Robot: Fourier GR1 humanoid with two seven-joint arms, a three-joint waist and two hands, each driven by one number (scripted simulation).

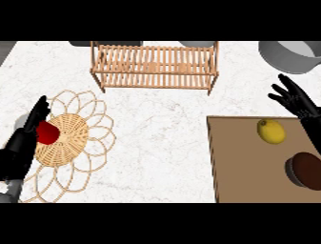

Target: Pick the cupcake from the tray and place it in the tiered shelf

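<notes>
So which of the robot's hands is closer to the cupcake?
The right hand. It is open above the brown tray, up past the lemon, with the cupcake lying beside its forearm. The left hand is far across the counter, by the red fruit on the woven mat.

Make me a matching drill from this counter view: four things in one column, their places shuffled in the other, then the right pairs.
Things:
1. lemon
2. cupcake
3. tiered shelf
4. red fruit

Places:
A. on the woven mat, by the left hand
B. far side of the counter, middle
C. lower right part of the tray
D. upper part of the tray, below the right hand

Pairs: 1-D, 2-C, 3-B, 4-A
</notes>
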